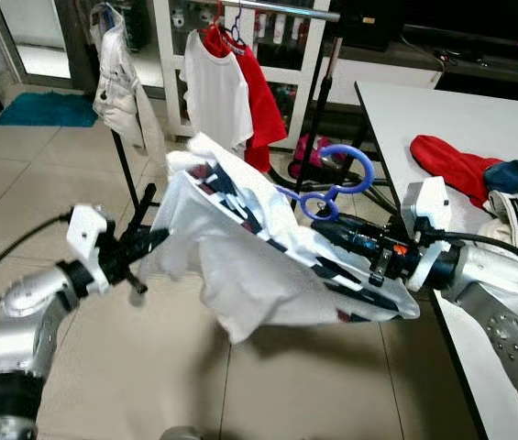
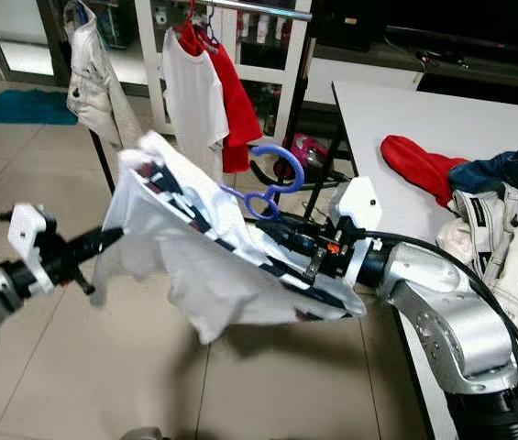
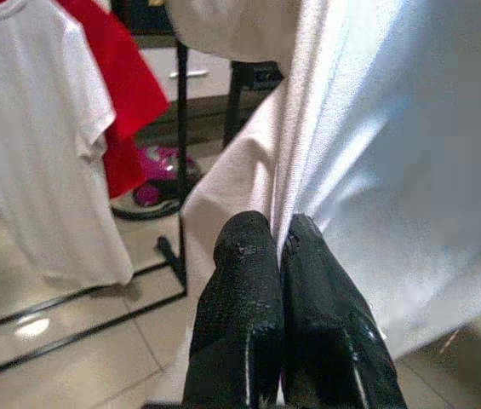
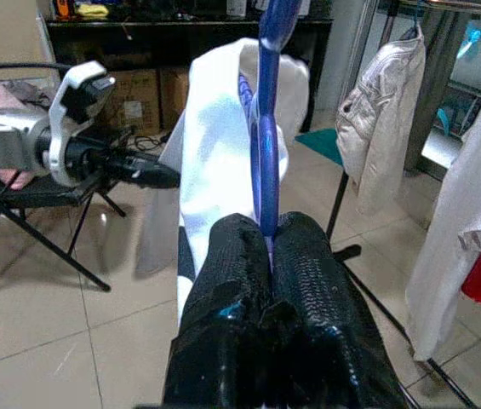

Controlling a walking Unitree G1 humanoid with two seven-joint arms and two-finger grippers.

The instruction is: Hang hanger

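Hanger (image 1: 332, 188), blue and wearing a white shirt (image 1: 240, 266), sits pinched in the right gripper (image 1: 332, 231) beside the table (image 1: 451, 119) while the left gripper (image 1: 153, 240) nips the hem; I'd lift the hook level over the rail (image 1: 281, 9).

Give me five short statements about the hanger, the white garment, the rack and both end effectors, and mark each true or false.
1. The right end effector is shut on the blue hanger. True.
2. The left end effector hangs open, away from the white garment. False: it is shut on an edge of the garment.
3. The blue hanger's hook is already over the rack rail. False: the hook is in the air, below the rail and in front of the rack.
4. A white T-shirt and a red shirt hang on the rack. True.
5. A red cloth lies on the floor. False: it lies on the white table.
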